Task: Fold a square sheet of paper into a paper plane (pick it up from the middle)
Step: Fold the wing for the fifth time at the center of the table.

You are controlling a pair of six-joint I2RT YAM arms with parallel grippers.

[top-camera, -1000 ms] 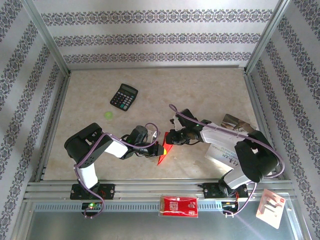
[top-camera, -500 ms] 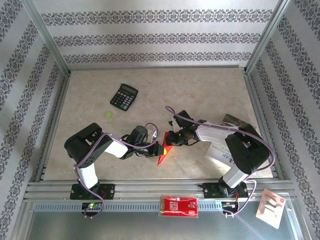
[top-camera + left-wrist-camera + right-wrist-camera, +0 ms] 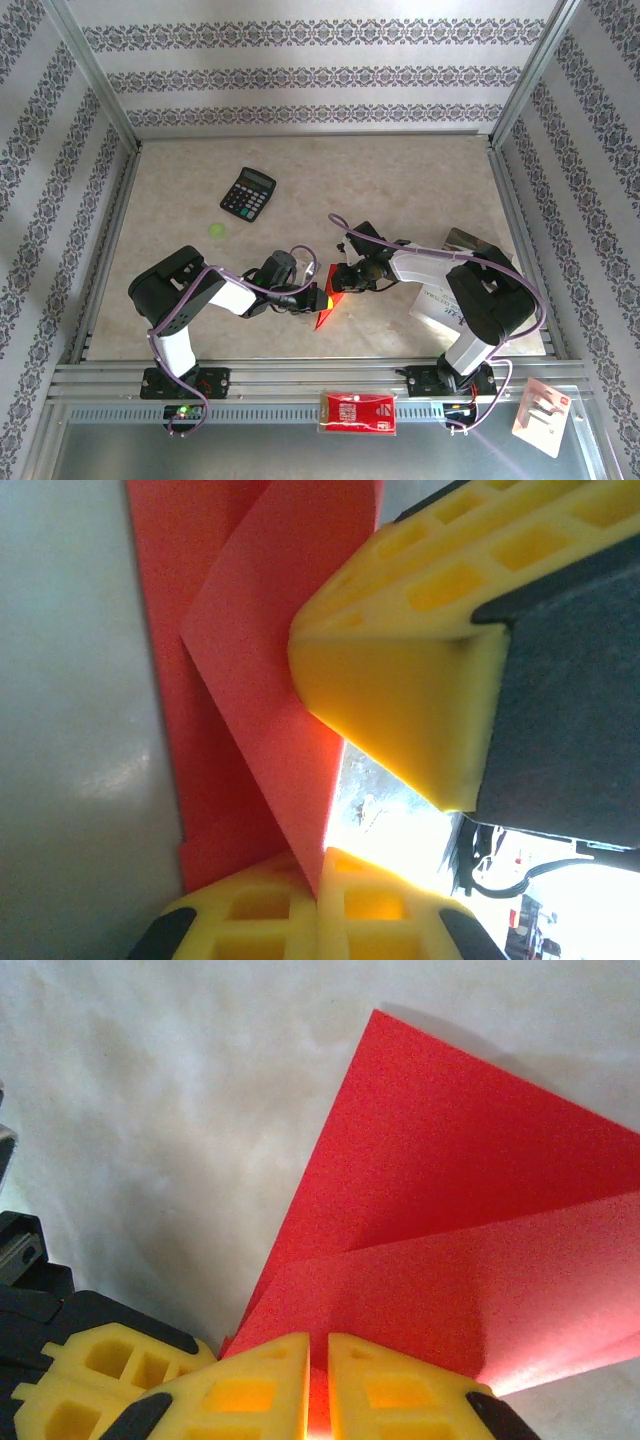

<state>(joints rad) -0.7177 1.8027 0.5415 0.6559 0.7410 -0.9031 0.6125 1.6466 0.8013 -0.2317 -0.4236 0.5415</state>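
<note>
Crowding over the red sheet of paper (image 3: 322, 314) are both grippers, so from above little more than a narrow red wedge shows, low at the front middle of the table (image 3: 400, 190), between the two arms. The left gripper (image 3: 317, 299) has its fingers pressed together on one edge of the sheet. The right gripper (image 3: 337, 283) is slightly open over the sheet, and only a thin red line shows between its fingers; its tip is just beside the left one.

A black calculator (image 3: 247, 193) and a small green dot (image 3: 217, 229) lie close together, further back on the left. A grey printed booklet (image 3: 432, 305) lies partly under the right arm. A red-and-white packet (image 3: 358, 412) rests on the metal rail in front.

The paper is thin and matt, with sharp creases and flat layers that overlap in pointed triangles. The fingers are yellow plastic with square hollows. The table top is pale and marbled.
</note>
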